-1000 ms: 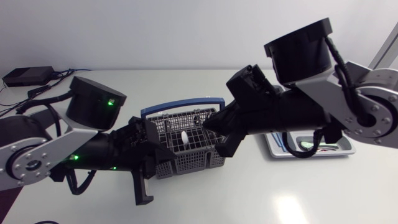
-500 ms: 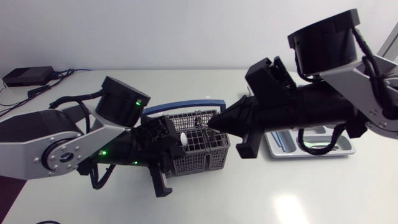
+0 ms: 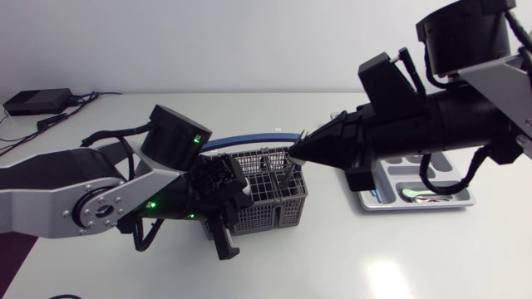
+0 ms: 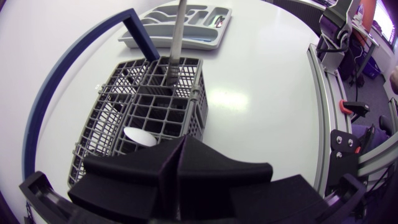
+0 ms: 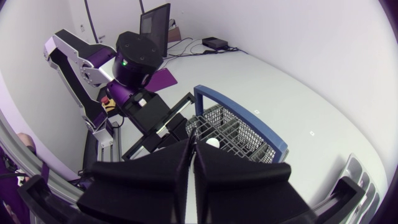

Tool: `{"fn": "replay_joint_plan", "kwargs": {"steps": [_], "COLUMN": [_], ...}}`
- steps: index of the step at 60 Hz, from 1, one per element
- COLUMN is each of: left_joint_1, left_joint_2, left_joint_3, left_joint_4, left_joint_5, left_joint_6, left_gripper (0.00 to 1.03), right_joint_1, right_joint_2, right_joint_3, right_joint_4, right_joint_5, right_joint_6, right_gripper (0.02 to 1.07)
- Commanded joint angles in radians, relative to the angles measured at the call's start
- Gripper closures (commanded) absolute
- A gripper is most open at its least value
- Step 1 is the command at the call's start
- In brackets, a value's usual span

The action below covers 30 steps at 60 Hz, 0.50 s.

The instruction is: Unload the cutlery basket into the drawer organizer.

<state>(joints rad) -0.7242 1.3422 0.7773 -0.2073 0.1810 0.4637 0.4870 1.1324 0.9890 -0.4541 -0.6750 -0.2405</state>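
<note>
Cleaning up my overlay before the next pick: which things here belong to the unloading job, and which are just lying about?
Job in hand:
cutlery basket
drawer organizer
grey utensil, rising from the basket in the right gripper
white spoon, lying in the basket

Lying about:
black box

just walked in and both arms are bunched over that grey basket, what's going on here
The robot is emptying the cutlery basket. The right gripper is at the basket corner nearest the drawer organizer, apparently shut on the top of a grey utensil standing in a compartment. The left gripper is shut at the opposite edge, just in front of a white spoon in the basket. The organizer sits apart, holding a few items.
</note>
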Motion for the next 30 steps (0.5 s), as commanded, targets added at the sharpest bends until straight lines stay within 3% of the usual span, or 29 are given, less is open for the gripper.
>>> {"fn": "replay_joint_plan", "kwargs": {"steps": [1, 19, 30], "left_joint_1": [-0.014, -0.037, -0.037], "left_joint_2": [0.006, -0.032, -0.051], "left_joint_3": [0.028, 0.054, 0.065], "left_joint_4": [0.02, 0.085, 0.097], "left_joint_5": [-0.003, 0.006, 0.106], "left_joint_6": [-0.025, -0.053, -0.056], "left_gripper": [0.85, 0.85, 0.78], "right_joint_1": [-0.013, -0.031, -0.047], "right_joint_2": [-0.034, -0.091, -0.114], "right_joint_3": [0.046, 0.079, 0.077], "right_joint_4": [-0.021, -0.087, -0.12], "right_joint_5": [-0.029, -0.067, -0.135], "right_joint_6": [-0.016, -0.002, 0.004], "right_gripper": [1.01, 1.01, 1.01]}}
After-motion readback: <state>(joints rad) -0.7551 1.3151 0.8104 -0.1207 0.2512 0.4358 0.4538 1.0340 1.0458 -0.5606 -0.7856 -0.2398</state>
